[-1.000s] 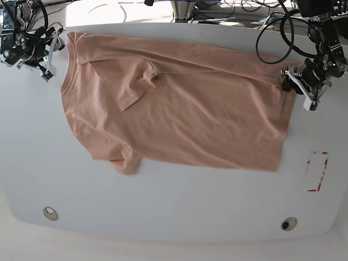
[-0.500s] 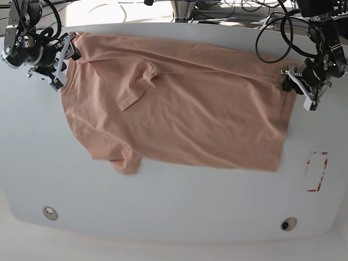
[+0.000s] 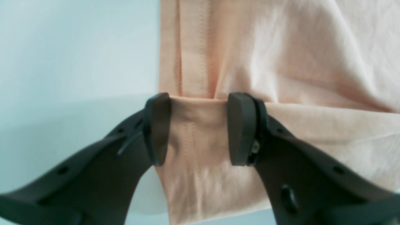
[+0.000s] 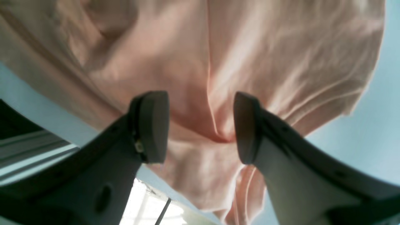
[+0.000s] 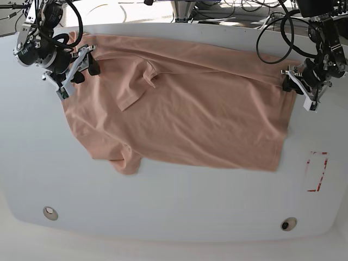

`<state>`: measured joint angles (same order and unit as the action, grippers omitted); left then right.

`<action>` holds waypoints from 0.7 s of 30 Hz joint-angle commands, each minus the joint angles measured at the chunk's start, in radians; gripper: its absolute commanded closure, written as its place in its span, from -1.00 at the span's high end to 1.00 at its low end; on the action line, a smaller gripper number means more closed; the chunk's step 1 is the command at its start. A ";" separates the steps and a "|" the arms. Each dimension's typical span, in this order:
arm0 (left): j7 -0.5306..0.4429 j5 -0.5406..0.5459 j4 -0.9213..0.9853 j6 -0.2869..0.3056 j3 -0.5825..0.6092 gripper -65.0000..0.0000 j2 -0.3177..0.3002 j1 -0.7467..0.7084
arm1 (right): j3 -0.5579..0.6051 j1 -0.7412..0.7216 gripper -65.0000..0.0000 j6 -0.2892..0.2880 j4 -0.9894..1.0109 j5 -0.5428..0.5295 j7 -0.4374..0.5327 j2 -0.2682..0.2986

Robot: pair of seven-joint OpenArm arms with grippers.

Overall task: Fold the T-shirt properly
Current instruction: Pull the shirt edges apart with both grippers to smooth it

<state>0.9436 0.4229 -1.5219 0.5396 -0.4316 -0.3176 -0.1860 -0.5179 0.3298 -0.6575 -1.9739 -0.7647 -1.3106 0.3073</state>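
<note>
The salmon-pink T-shirt lies spread across the white table, collar end at the left and hem at the right. One sleeve is folded in over the chest; the other sticks out at the near left. My right gripper hovers open over the collar and shoulder area, its fingers apart above wrinkled cloth. At the shirt's far right hem corner, my left gripper is open too. Its fingers straddle a folded hem edge.
A red outlined rectangle is marked on the table right of the shirt. Two small round discs sit near the front edge. Cables run along the back edge behind both arms.
My right gripper has moved from just left of the shirt to over its collar and shoulder. The left arm and the shirt have stayed put.
</note>
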 commanded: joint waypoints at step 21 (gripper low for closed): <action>0.027 -0.023 -0.004 -0.006 -0.005 -0.14 -0.039 -0.051 | 0.068 -0.031 -0.03 -0.040 0.101 0.368 0.096 0.056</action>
<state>0.9298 0.4164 -1.5227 0.5358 -0.4335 -0.3447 -0.2169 -0.4419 0.3111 -0.6823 -1.8553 -0.3874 -1.2335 0.3412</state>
